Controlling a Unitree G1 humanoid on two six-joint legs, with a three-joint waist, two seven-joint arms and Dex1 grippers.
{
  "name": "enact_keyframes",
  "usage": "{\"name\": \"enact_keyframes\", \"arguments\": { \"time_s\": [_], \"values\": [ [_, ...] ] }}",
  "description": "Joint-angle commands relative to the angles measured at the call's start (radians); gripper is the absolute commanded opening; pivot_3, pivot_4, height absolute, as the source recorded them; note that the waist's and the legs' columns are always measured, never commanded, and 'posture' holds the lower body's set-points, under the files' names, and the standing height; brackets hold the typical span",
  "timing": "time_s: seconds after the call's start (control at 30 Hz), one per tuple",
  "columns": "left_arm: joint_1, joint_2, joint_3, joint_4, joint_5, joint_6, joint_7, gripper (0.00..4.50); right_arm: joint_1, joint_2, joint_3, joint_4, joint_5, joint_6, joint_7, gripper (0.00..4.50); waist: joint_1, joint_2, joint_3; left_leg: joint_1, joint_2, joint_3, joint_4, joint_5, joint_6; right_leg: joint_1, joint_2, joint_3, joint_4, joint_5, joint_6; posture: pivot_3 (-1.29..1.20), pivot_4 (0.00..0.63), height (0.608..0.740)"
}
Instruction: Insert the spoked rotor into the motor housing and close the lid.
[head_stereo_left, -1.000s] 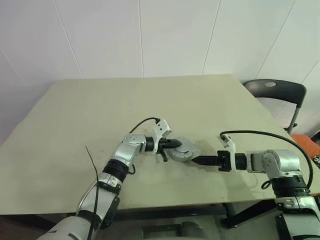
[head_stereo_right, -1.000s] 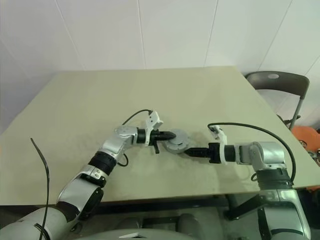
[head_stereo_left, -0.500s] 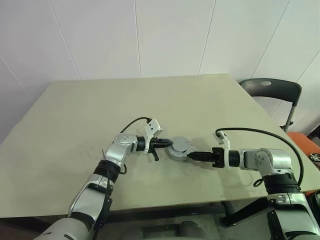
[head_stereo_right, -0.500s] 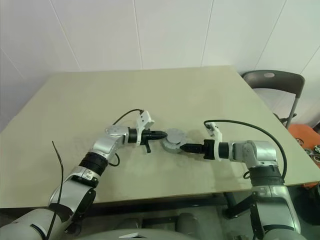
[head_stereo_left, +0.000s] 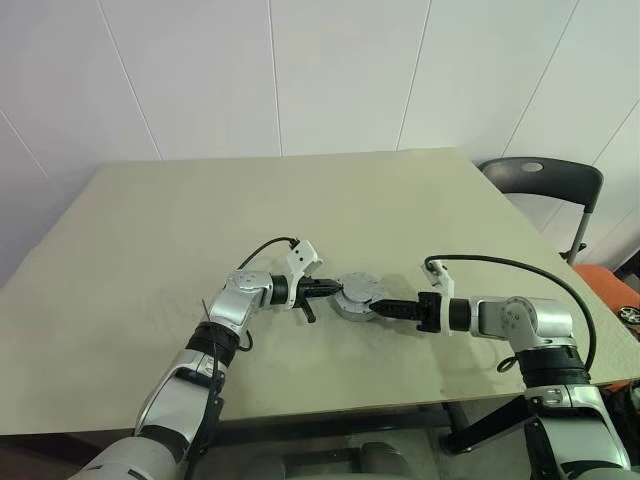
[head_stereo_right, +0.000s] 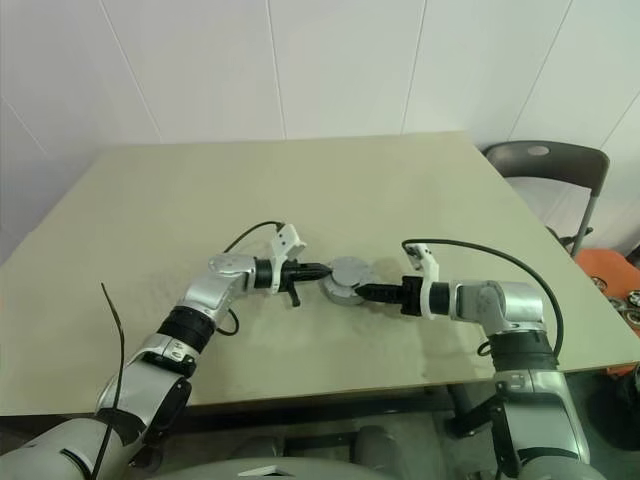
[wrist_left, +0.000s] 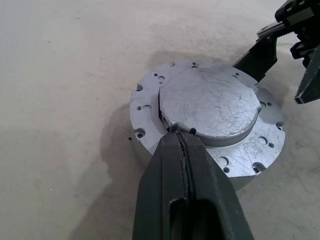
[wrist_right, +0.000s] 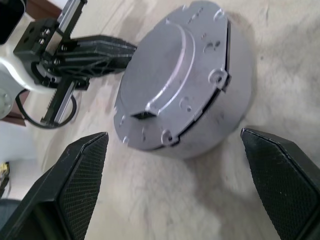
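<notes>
Near the middle of the surface (head_stereo_left: 150, 250), the motor housing (head_stereo_left: 358, 306) is seen with the lid (wrist_left: 210, 102) already seated on top, so the rotor is judged to be inside, though it cannot be seen. The left tool (wrist_left: 176, 142) is pressed together, its tip set against the lid's raised edge from the left. The right tool (head_stereo_left: 378, 308) is spread wide, its fingers (wrist_right: 80, 170) standing one above the other at the housing's right side without touching it. Compared with a second ago, the left tool has been drawn back from over the lid to its edge, and the right tool has been brought in a little closer to the housing. A thin gap is visible along the lid's rim in both wrist views, so the closing is judged nearly finished: a final press or squeeze is probably still needed.
</notes>
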Motion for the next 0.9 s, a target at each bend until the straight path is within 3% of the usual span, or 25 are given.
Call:
{"name": "enact_keyframes", "arguments": {
  "time_s": [0.03,0.5,0.9],
  "values": [
    [0.008,-0.011,-0.024,0.029,0.02,0.016,-0.001,0.0,-0.01,0.05,0.003,0.012,-0.005,0.006,-0.051,4.45,0.0,0.0,0.0,0.0,0.0,0.0,0.0,0.0,0.0,0.0,0.0,0.0,0.0,0.0,0.0,0.0,0.0,0.74],
    [0.002,-0.016,-0.012,0.042,0.02,0.003,0.01,0.0,-0.055,0.128,0.011,0.054,-0.015,0.028,-0.091,4.45,-0.004,-0.001,-0.001,0.002,0.0,0.0,0.0,0.0,0.0,0.0,0.0,0.0,0.001,0.0,-0.002,0.0,0.0,0.74],
    [0.011,-0.029,-0.005,0.041,0.024,-0.001,0.023,0.0,-0.129,0.217,-0.058,0.164,-0.009,0.012,-0.143,4.45,-0.023,-0.001,-0.001,0.01,0.0,-0.001,0.0,0.0,0.0,0.002,0.0,0.001,0.002,0.0,-0.004,0.0,0.0,0.74]
  ]
}}
